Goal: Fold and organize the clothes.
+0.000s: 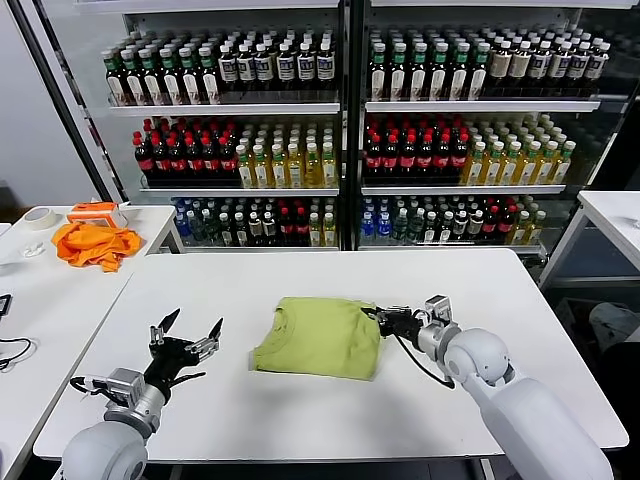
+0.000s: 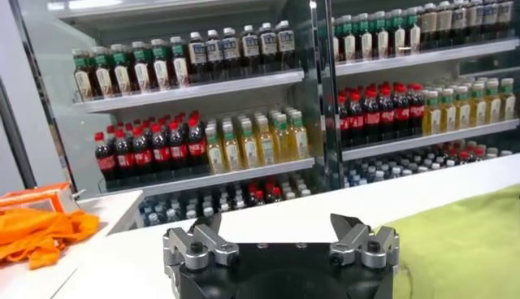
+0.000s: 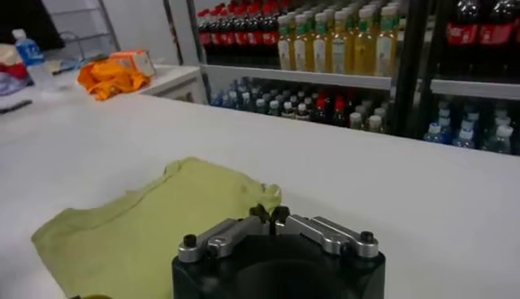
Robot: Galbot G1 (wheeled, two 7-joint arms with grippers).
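The left gripper (image 1: 187, 334) hung spread and empty, while the right gripper (image 1: 382, 319), clenched on the T-shirt (image 1: 318, 337)'s edge, risked dragging the fold loose.

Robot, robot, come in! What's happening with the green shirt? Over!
Right gripper shut at T-shirt edge. Left gripper open, off the shirt. T-shirt folded on table. Nothing blocking.

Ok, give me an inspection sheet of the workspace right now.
Surface: white table, shirt lying near its middle.
Job's things: lime-green cotton T-shirt, partly folded, flat.
Clutter: orange cloth and tape roll on the side table.
Grippers: left gripper open, raised clear of the shirt; right gripper shut at the shirt's edge.
Cables: black cable along the right arm.
Surroundings: shelves of bottled drinks behind.
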